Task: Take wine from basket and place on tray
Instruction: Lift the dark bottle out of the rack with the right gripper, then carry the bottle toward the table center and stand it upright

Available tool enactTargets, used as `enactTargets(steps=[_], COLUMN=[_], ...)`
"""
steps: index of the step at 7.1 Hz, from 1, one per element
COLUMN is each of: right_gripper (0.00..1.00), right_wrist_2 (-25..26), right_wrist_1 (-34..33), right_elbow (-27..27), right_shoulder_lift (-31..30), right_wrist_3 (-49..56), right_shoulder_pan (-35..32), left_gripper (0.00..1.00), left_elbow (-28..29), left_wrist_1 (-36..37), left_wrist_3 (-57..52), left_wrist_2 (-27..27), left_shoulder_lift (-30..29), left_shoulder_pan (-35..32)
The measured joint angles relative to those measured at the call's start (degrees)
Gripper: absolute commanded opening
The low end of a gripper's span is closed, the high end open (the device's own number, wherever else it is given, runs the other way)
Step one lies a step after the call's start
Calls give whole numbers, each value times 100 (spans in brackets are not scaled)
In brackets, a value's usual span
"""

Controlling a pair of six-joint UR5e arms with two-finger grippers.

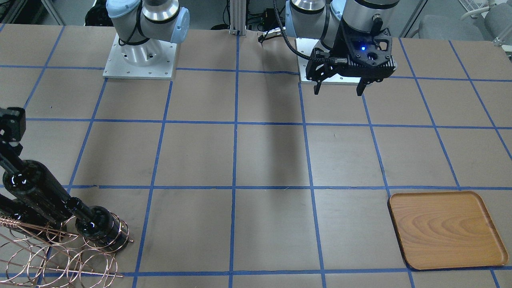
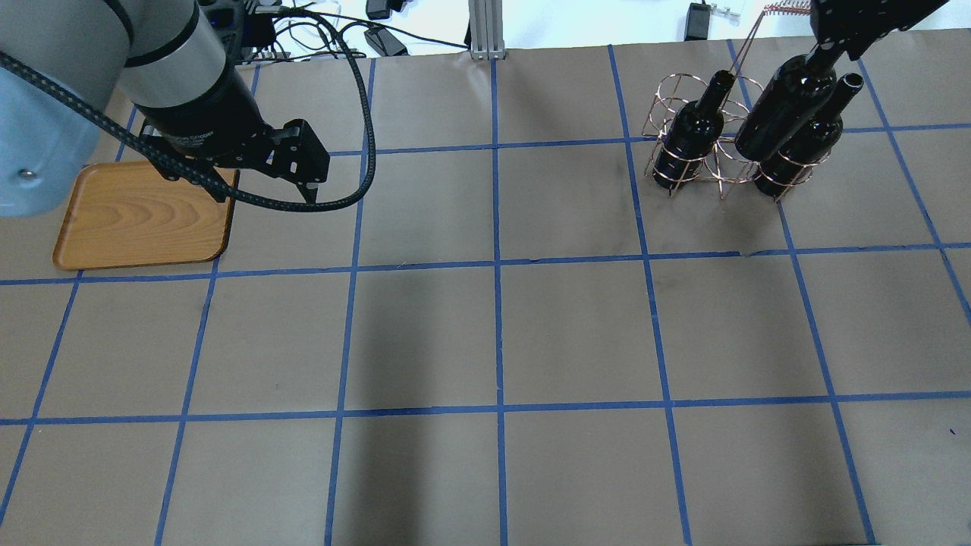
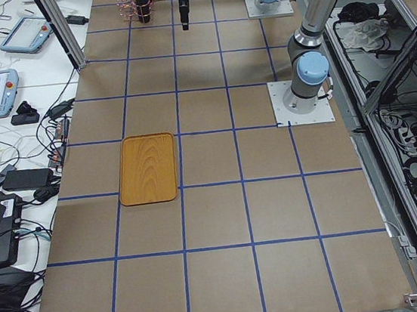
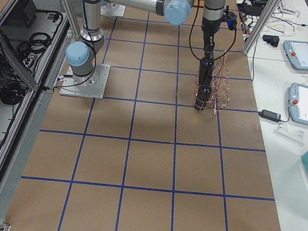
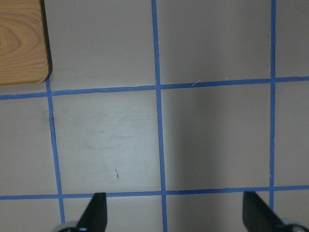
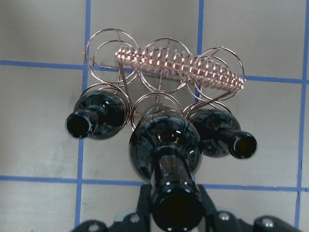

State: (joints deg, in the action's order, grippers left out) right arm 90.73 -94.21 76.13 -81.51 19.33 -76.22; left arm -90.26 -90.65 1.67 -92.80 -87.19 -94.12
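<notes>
My right gripper (image 2: 831, 45) is shut on the neck of a near-black wine bottle (image 2: 785, 106) and holds it raised and tilted over the copper wire basket (image 2: 709, 173). In the right wrist view the held bottle (image 6: 164, 145) hangs from the gripper (image 6: 176, 215), above the basket's rings (image 6: 178, 67). Two more bottles (image 2: 694, 133) (image 2: 804, 144) stand in the basket. The wooden tray (image 2: 144, 216) lies bare at the table's far left. My left gripper (image 2: 265, 196) is open and empty, hovering just right of the tray; its fingertips (image 5: 96, 210) frame bare table.
The table is brown paper with a blue tape grid. The basket stands near the far right edge (image 1: 60, 256). The tray (image 1: 446, 230) is also near the operators' edge. Arm bases (image 1: 140, 56) sit at the robot's side. Cables and pendants lie beyond the table's edge.
</notes>
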Motion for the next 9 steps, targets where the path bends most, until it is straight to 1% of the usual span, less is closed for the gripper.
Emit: enactTargets(steps=[2,3,5,7,8,9], right_gripper=[0,0,0,0,0,0], right_wrist_2=[-50,-60,-44,-54,-56,-54], right_wrist_1=[407,498,546,497,330,-17], right_elbow=[-4,0,33,135,272,529], right_shoulder_lift=[-389,-440,-435,-373,-324,-288], right_wrist_3=[-196,-646,-1945,-3122,-3670,-4218], right_shoulder_pan=[-175,-433,-1231,-1982,-2360,-2767], left_gripper=[100,100,100,100,100,100], left_elbow=[5,13,13,3,-2,-6], left_wrist_1=[3,2,-33,-48,-51,-53], left_wrist_3=[-34,-61,-94,-161,-176,-184], left_wrist_2=[-7,-9,20,38,40,37], left_shoulder_lift=[27,58,154,217,224,226], left_shoulder_pan=[16,43,246,394,421,432])
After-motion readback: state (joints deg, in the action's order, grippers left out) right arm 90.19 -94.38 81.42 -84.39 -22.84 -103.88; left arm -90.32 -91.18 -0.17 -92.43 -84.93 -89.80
